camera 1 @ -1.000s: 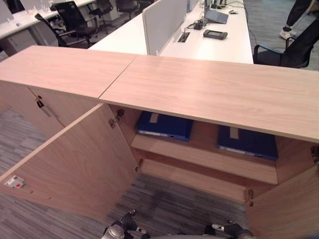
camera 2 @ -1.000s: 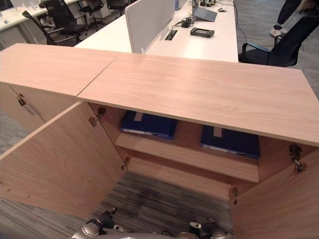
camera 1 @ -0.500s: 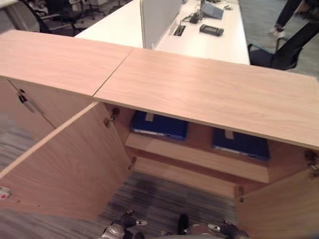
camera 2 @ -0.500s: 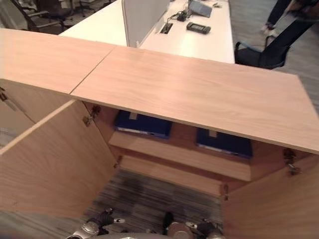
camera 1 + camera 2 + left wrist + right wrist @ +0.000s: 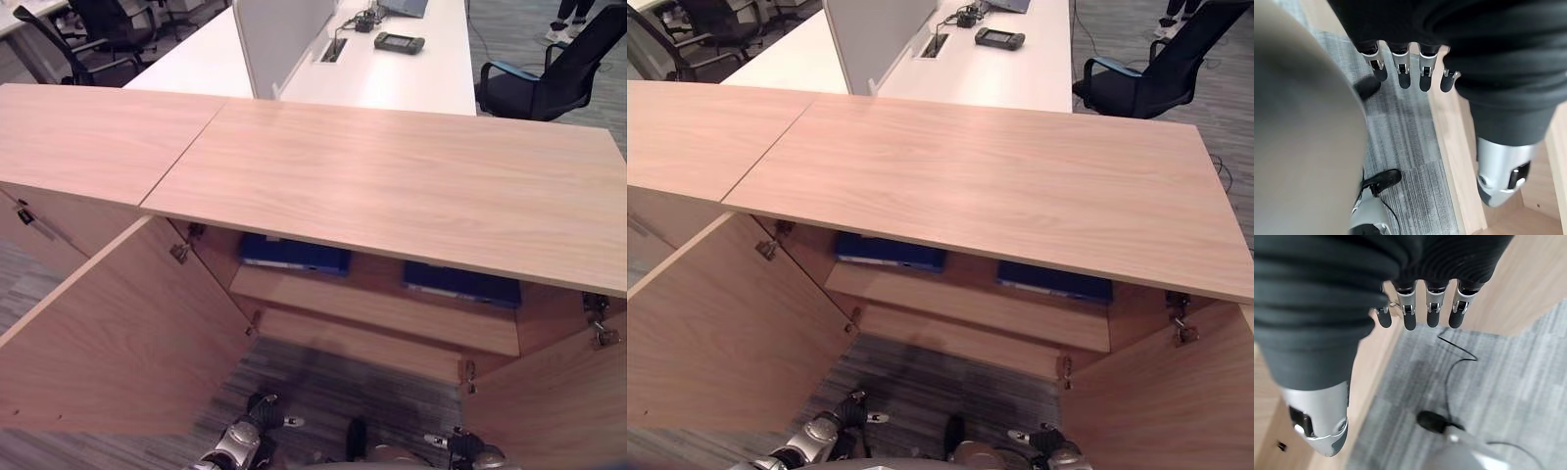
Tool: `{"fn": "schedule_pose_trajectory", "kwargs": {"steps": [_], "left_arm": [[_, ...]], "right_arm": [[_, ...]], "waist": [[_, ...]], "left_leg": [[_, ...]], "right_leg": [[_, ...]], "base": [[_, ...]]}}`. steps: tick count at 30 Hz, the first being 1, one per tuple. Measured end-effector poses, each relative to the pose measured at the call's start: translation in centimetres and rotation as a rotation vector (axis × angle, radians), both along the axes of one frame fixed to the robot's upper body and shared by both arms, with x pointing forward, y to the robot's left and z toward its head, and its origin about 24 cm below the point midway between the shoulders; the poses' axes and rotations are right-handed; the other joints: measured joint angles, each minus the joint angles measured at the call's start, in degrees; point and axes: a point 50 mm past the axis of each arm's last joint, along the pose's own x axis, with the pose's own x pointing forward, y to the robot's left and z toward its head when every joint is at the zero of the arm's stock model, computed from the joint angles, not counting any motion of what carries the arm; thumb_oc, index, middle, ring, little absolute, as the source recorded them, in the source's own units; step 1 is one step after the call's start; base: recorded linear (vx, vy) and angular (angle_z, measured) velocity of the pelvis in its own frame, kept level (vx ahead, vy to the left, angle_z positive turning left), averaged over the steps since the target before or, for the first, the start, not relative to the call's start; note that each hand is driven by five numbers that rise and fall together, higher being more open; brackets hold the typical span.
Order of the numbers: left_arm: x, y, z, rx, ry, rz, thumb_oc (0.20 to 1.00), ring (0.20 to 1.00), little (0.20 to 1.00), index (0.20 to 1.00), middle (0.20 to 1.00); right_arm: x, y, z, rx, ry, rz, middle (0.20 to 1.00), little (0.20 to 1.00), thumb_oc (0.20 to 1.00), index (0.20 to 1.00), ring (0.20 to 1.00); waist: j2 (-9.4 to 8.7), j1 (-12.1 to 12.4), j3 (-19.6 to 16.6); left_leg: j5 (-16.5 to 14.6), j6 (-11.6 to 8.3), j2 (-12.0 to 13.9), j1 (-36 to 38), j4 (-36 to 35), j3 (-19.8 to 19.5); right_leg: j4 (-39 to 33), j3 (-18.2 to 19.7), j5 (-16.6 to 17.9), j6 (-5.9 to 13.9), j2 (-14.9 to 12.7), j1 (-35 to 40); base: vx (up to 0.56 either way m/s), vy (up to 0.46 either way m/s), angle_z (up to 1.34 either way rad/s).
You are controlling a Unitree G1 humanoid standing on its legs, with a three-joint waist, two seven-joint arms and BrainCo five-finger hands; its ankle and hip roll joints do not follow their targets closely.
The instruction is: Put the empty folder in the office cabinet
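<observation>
The office cabinet [image 5: 392,186] is sitting wide open, its left door [image 5: 118,333] swinging out toward the robot and its right door [image 5: 549,401] doing the same. On the shelf [image 5: 377,308] under the wooden top, two blue folders are lying flat: the left folder [image 5: 294,255] and the right folder [image 5: 460,284], well apart from each other (can't tell from here which one is the empty one). No label or writing on them is coming through readably.

Both hands are hanging low near the grey carpet [image 5: 323,382] in front of the cabinet. The head views are just catching the left hand [image 5: 235,446] and the right hand [image 5: 465,452] at the bottom edge, nothing more. The wrist views are giving what the head views aren't: the left hand's fingers [image 5: 1400,73] are pointing straight down, relaxed and holding nothing, with the thumb [image 5: 1501,176] off to the side by the cabinet's wooden edge. Same story on the right, fingers [image 5: 1432,311] straight and loose, thumb [image 5: 1317,421] apart, nothing in them.

Farther back, the head views are also showing a white desk [image 5: 411,83] with a divider panel [image 5: 279,39], a small dark device [image 5: 400,42] and a black office chair [image 5: 549,83] on the far right.
</observation>
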Motion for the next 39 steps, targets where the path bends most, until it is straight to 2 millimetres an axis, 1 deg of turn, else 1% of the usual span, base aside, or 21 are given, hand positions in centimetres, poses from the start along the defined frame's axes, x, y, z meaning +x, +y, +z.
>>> {"fn": "schedule_pose_trajectory", "kwargs": {"steps": [2,3,4,6,8,9,11,12,13,14,15,16,18,20,22,23,26,30,32,35,39], "left_arm": [[-1.8,0.6,-0.5,-0.013,0.045,0.021,1.0,1.0,1.0,1.0,1.0],[-3.7,5.1,-0.6,0.083,0.081,0.097,1.0,1.0,1.0,1.0,1.0],[-5.5,7.3,-0.7,0.152,0.135,0.125,1.0,1.0,1.0,1.0,1.0],[-7.3,8.5,-0.8,0.193,0.191,0.139,1.0,1.0,1.0,1.0,1.0],[-5.8,9.2,-0.3,0.211,0.156,0.132,1.0,1.0,1.0,1.0,1.0],[-5.2,9.0,-0.2,0.205,0.14,0.128,1.0,1.0,1.0,1.0,1.0],[-3.8,8.8,0.1,0.202,0.106,0.119,1.0,1.0,1.0,1.0,1.0],[-3.2,8.7,0.2,0.197,0.084,0.113,1.0,1.0,1.0,1.0,1.0],[-2.8,8.5,0.3,0.197,0.076,0.096,1.0,1.0,1.0,1.0,1.0],[-2.8,8.4,0.3,0.196,0.075,0.096,1.0,1.0,1.0,1.0,1.0],[-3.0,8.4,0.2,0.195,0.079,0.097,1.0,1.0,1.0,1.0,1.0],[-3.0,8.3,0.2,0.194,0.083,0.095,1.0,1.0,1.0,1.0,1.0],[-3.8,7.9,-0.2,0.185,0.105,0.095,1.0,1.0,1.0,1.0,1.0],[-4.1,7.7,-0.3,0.178,0.108,0.097,1.0,1.0,1.0,1.0,1.0],[-4.8,7.8,-0.3,0.17,0.094,0.104,1.0,1.0,1.0,1.0,1.0],[-4.6,7.4,-0.3,0.161,0.072,0.106,1.0,1.0,1.0,1.0,1.0],[-4.8,6.2,-0.6,0.14,0.068,0.102,1.0,1.0,1.0,1.0,1.0],[-5.0,6.7,-0.5,0.146,0.074,0.099,1.0,1.0,1.0,1.0,1.0],[-5.1,6.9,-0.5,0.151,0.079,0.101,1.0,1.0,1.0,1.0,1.0],[-4.3,10.1,0.6,0.182,0.071,0.08,1.0,1.0,1.0,1.0,1.0],[-3.0,10.3,1.3,0.165,-0.012,0.081,1.0,1.0,1.0,1.0,1.0]], "right_arm": [[-0.8,-0.6,0.0,0.003,0.015,-0.005,1.0,1.0,1.0,1.0,1.0],[-1.7,-3.1,0.6,-0.055,0.013,-0.042,1.0,1.0,1.0,1.0,1.0],[-3.2,-3.0,0.3,-0.058,0.038,-0.063,1.0,1.0,1.0,1.0,1.0],[-3.9,-1.2,-0.5,-0.028,0.068,-0.041,1.0,1.0,1.0,1.0,1.0],[-2.1,3.2,-1.3,0.071,0.039,0.016,1.0,1.0,1.0,1.0,1.0],[-0.1,4.1,-0.9,0.094,-0.008,0.036,1.0,1.0,1.0,1.0,1.0],[1.6,4.2,-0.5,0.09,-0.05,0.057,1.0,1.0,1.0,1.0,1.0],[2.2,4.2,-0.2,0.091,-0.069,0.063,1.0,1.0,1.0,1.0,1.0],[2.0,4.2,-0.3,0.092,-0.062,0.06,1.0,1.0,1.0,1.0,1.0],[1.8,4.1,-0.4,0.088,-0.054,0.061,1.0,1.0,1.0,1.0,1.0],[1.8,4.2,-0.4,0.085,-0.055,0.08,0.573,0.573,0.573,0.573,0.573],[2.1,4.3,-0.3,0.086,-0.061,0.087,0.2,0.2,0.2,0.2,0.2],[3.8,4.8,0.5,0.094,-0.139,0.114,0.2,0.2,0.2,0.2,0.2],[5.9,5.1,1.6,0.092,-0.229,0.161,0.2,0.2,0.2,0.2,0.2],[8.9,6.1,3.7,0.11,-0.383,0.237,0.2,0.2,0.2,0.2,0.2],[10.1,6.1,4.7,0.105,-0.436,0.265,0.2,0.2,0.2,0.2,0.2],[13.1,6.0,7.4,0.063,-0.552,0.364,0.2,0.2,0.2,0.2,0.2],[13.4,6.5,7.5,0.047,-0.551,0.419,0.2,0.2,0.2,0.2,0.2],[13.5,6.8,7.2,0.044,-0.533,0.438,0.2,0.2,0.2,0.2,0.2],[13.4,6.7,7.1,0.031,-0.515,0.46,0.2,0.2,0.2,0.2,0.2],[13.8,6.4,7.1,0.009,-0.497,0.461,0.2,0.2,0.2,0.2,0.2]], "waist": [[1.89,0.52,-1.86],[3.89,0.43,-3.02],[2.58,0.31,-3.51],[0.43,1.18,-2.48],[-2.26,1.94,-1.26],[-2.03,1.94,-0.73],[-2.17,1.53,0.13],[-1.63,1.21,1.26],[-1.84,0.94,1.57],[-1.96,0.96,1.49],[-2.58,1.33,1.27],[-2.8,1.64,1.38],[-2.13,1.26,2.0],[-1.57,0.74,2.44],[-2.95,1.4,1.81],[-2.39,1.99,1.96],[-0.17,1.77,1.62],[-1.9,2.13,-0.46],[-2.04,2.14,-1.12],[-2.35,2.44,-1.74],[-0.97,4.36,-2.07]], "left_leg": [[0.42,0.67,-0.68,3.6,0.04,1.12],[-1.2,4.68,-0.97,4.33,0.41,1.31],[-2.02,6.33,-3.39,4.74,0.54,1.67],[-3.07,8.28,-6.4,5.61,0.64,2.14],[-3.82,9.43,-8.73,5.71,0.74,2.72],[-4.55,10.55,-8.62,5.91,0.93,3.88],[-5.64,12.16,-8.98,6.56,2.04,4.3],[-6.2,12.99,-9.05,6.87,2.3,3.6],[-6.49,13.38,-9.37,8.1,1.89,2.59],[-6.35,13.58,-9.52,8.43,1.59,2.28],[-5.99,13.84,-10.1,8.3,1.13,2.03],[-5.99,13.84,-10.57,8.28,0.9,1.79],[-5.9,14.02,-11.35,8.28,0.77,0.0],[-5.86,13.95,-11.58,8.3,0.74,-1.48],[-6.24,13.42,-13.72,8.49,0.75,-2.15],[-6.32,12.85,-13.56,8.24,0.75,-2.28],[-6.73,11.48,-11.6,8.02,0.72,-2.17],[-7.36,9.81,-9.05,8.72,0.19,-3.33],[-7.28,9.68,-8.82,8.69,0.2,-4.0],[-7.22,9.56,-8.65,8.9,0.67,-4.57],[-6.65,9.65,-9.03,8.36,0.7,-6.18]], "right_leg": [[0.03,0.01,0.15,0.4,-0.08,1.64],[0.41,-2.11,0.96,1.41,-0.49,1.93],[1.06,-1.44,1.6,1.59,-2.71,1.97],[5.05,-0.54,0.97,1.34,-5.97,0.33],[7.8,1.43,0.64,3.11,-8.11,-1.21],[14.47,1.89,0.01,4.06,-8.89,-4.64],[29.32,3.5,0.53,6.02,-9.99,-11.61],[35.86,4.54,1.29,8.55,-10.51,-14.65],[38.75,5.59,0.87,10.15,-10.69,-16.14],[36.89,6.29,-0.49,10.67,-10.53,-15.98],[29.88,6.28,-0.82,10.39,-10.15,-15.3],[26.61,6.22,-0.85,10.34,-10.04,-15.22],[12.14,6.58,0.16,9.45,-8.92,-12.25],[5.25,6.84,2.93,9.03,-8.4,-10.34],[2.91,6.73,9.71,7.5,-10.62,-9.01],[1.2,6.66,11.34,5.27,-10.26,-8.5],[0.42,6.46,11.65,4.21,-8.19,-8.31],[0.1,4.75,9.9,2.07,-5.96,-6.53],[0.12,4.09,9.89,2.03,-5.86,-6.2],[0.38,3.45,9.71,1.81,-5.74,-5.78],[0.39,2.42,9.89,2.03,-6.31,-5.57]], "base": [[0.15,0.223,-0.67],[0.12,0.227,-0.35],[0.13,0.215,-0.06],[0.09,0.2,0.07],[0.05,0.259,-0.14],[-0.01,0.226,-0.31],[0.02,0.175,-0.14],[0.09,0.064,0.23],[0.07,0.03,0.28],[0.12,0.01,0.31],[0.11,-0.002,0.21],[0.13,0.001,0.22],[0.08,-0.012,0.29],[0.03,-0.042,0.54],[-0.02,-0.033,0.41],[0.02,-0.014,0.06],[0.05,-0.028,-0.06],[0.09,-0.046,0.12],[0.08,0.016,0.16],[0.02,-0.004,0.13],[-0.02,-0.012,0.19]]}}
